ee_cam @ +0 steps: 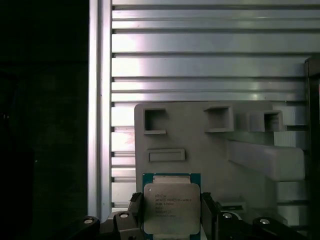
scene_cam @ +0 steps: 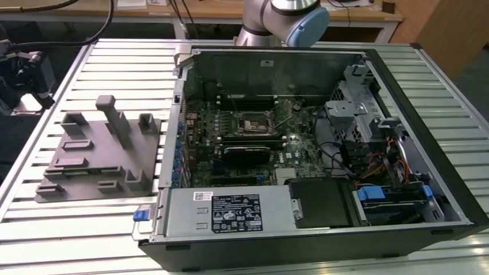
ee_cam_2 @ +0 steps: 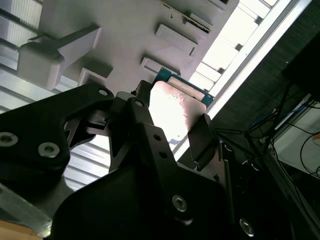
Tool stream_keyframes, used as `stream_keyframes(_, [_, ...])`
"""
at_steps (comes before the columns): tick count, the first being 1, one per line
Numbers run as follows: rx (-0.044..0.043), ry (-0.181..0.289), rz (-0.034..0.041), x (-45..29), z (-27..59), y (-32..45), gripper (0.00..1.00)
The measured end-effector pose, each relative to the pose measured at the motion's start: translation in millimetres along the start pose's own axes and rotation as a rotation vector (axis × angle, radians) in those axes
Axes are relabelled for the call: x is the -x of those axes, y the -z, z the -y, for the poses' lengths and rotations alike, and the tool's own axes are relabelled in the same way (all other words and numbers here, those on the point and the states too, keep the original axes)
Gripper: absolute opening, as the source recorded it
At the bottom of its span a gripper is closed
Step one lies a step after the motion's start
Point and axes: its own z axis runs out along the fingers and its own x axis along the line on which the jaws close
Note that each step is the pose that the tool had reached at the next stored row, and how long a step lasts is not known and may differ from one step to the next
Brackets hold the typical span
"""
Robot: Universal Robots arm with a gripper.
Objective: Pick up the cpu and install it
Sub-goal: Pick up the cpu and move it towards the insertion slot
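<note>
Silver-grey and shiny, the cpu (ee_cam: 171,205) sits between the two black fingers (ee_cam: 208,212) of the gripper (ee_cam: 171,215), which pinch it by two opposite edges. A thin blue-green rim shows around its metal top. In the second wrist view the cpu (ee_cam_2: 172,107) gleams between the same dark fingers (ee_cam_2: 201,140). It is held over the grey plastic fixture block (ee_cam: 215,150), nearer the camera than the block's pockets, with the ribbed metal table (ee_cam: 200,50) beyond. In the exterior view the fixture block (scene_cam: 91,154) lies on the table (scene_cam: 77,229) to the exterior view's left of an open computer case (scene_cam: 306,249). The case's dark motherboard socket (scene_cam: 255,125) is well apart from the block.
</note>
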Motion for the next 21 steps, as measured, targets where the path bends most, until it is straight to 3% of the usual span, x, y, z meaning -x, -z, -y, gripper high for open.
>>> stream_keyframes(21, [0.0001,0.000,0.0001,0.1,-2.8,29.8,0.54])
